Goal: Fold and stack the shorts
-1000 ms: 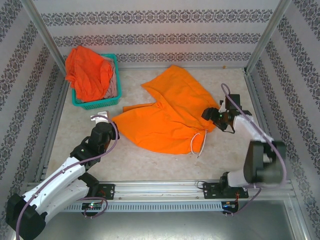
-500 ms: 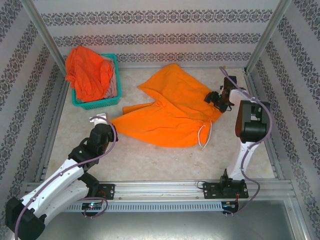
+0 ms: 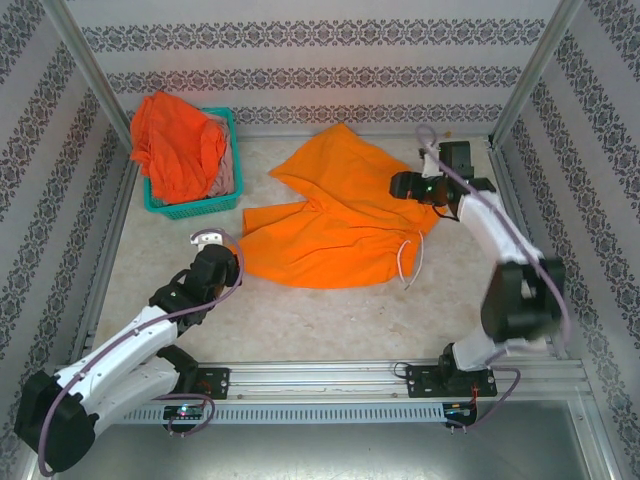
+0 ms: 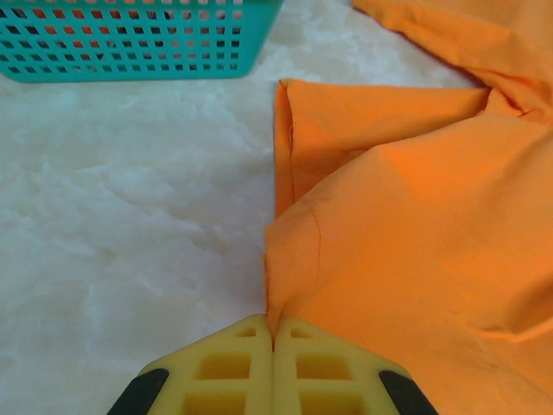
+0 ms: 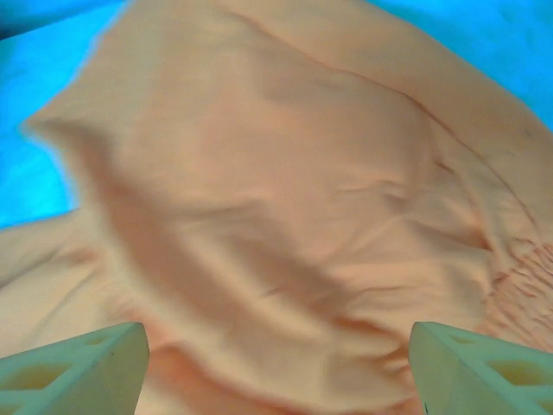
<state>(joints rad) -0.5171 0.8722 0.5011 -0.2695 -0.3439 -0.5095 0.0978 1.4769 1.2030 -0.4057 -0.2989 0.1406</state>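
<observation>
Pincer, left [image 3: 213, 248]: fingers [image 4: 233, 363] are pressed together on the hem corner of the yellow-orange shorts [image 3: 340, 225], at the near-left of the worktop [image 3: 300, 320]. A small shift downward is noted against a second ago, with the corner carried along.

Basket, teal mesh [image 3: 190, 208]: set at the far left. The red-orange shorts [image 3: 175, 145] are heaped in it and over its rim, with a pinkish cloth [image 3: 228, 172] showing at its right side. No change is recorded here.

Shorts, yellow-orange: laid mid-worktop, unfolded and rumpled, with one leg angled to the far left. The whole garment has been drawn toward the far side over the last second. Its right end is now slightly farther back.

Drawstring, white [image 3: 405, 262]: looped at the near-right edge of the garment, displaced away from the near edge along with the cloth.

Pincer, right [image 3: 405, 186]: fingers are spread wide over the cloth near its far-right end, as seen from the right wrist. No pinch can be made out. The arm has been swung from the near right to the far right.

Assessment: the garment is judged to be under straightening before any fold. No fold has been made, no stack begun, and two shorts are left in the basket.
</observation>
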